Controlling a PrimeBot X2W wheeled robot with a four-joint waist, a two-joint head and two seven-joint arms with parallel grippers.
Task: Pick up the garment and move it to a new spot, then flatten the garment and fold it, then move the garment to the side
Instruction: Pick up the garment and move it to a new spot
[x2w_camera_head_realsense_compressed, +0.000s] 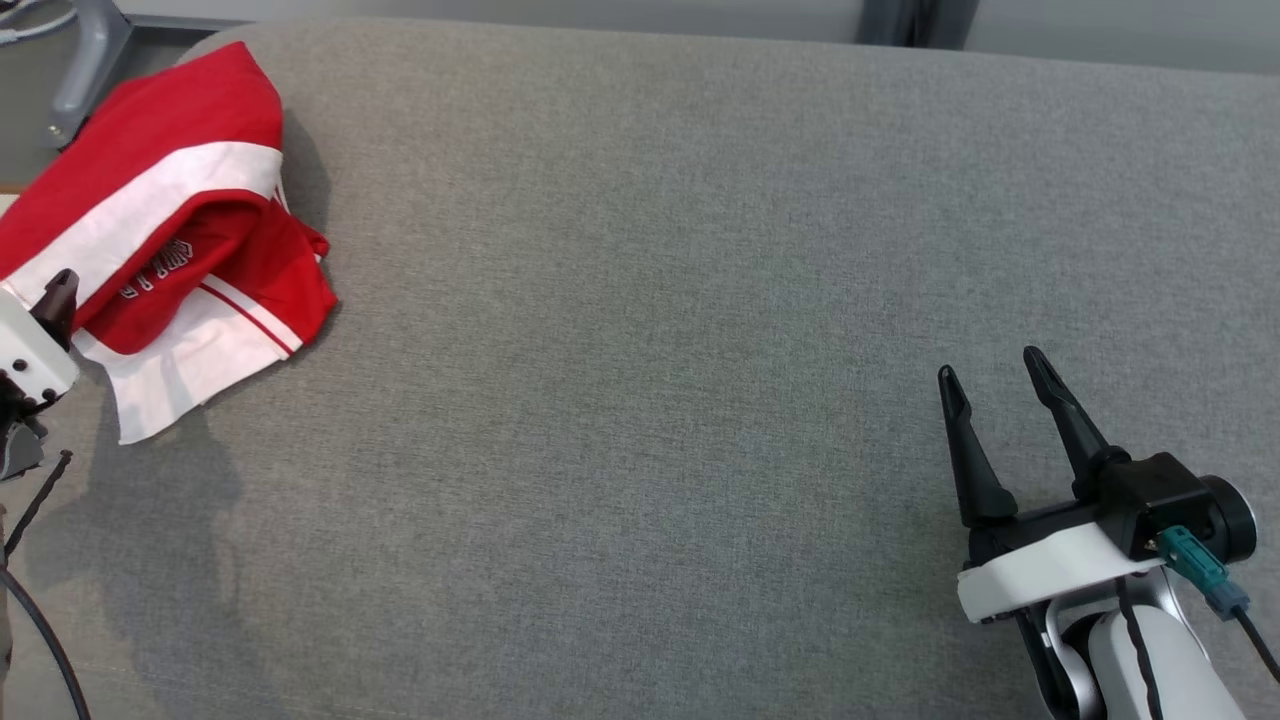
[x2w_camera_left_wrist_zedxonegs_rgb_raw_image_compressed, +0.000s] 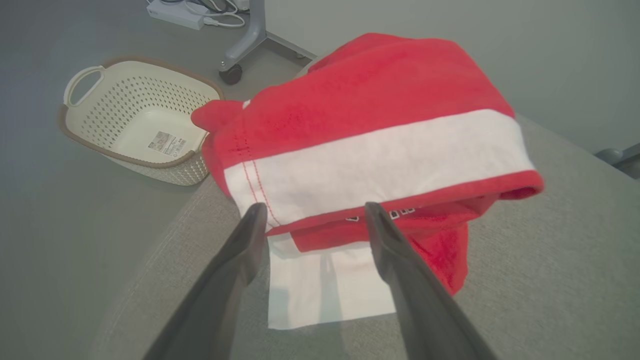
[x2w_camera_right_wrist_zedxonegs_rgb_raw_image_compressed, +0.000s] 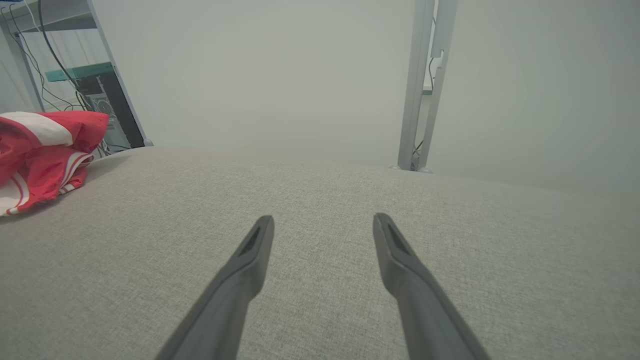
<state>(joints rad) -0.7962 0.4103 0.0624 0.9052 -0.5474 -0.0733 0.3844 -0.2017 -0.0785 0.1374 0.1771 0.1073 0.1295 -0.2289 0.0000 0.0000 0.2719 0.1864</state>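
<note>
**Red-and-white garment lying bunched at the bench's far left corner**

We are looking at the garment (x2w_camera_head_realsense_compressed: 170, 230), red with broad white bands, lying folded over itself in a loose heap at the far left corner of the grey fabric-covered bench (x2w_camera_head_realsense_compressed: 650, 300). A white flap is spilling out from under the heap toward us, flat on the fabric. Our left hand (x2w_camera_left_wrist_zedxonegs_rgb_raw_image_compressed: 315, 209) is spread wide, its two dark fingers pointing at the near edge of the heap. The tips are lining up with the lower rim of the white band, and we cannot tell whether they are touching the cloth. Our right hand (x2w_camera_head_realsense_compressed: 990, 365) is gaping too, holding nothing and hovering over bare grey fabric at the near right, well apart from the garment. A cream perforated basket (x2w_camera_left_wrist_zedxonegs_rgb_raw_image_compressed: 125, 100) is sitting on the floor beside the bench's corner.
</note>
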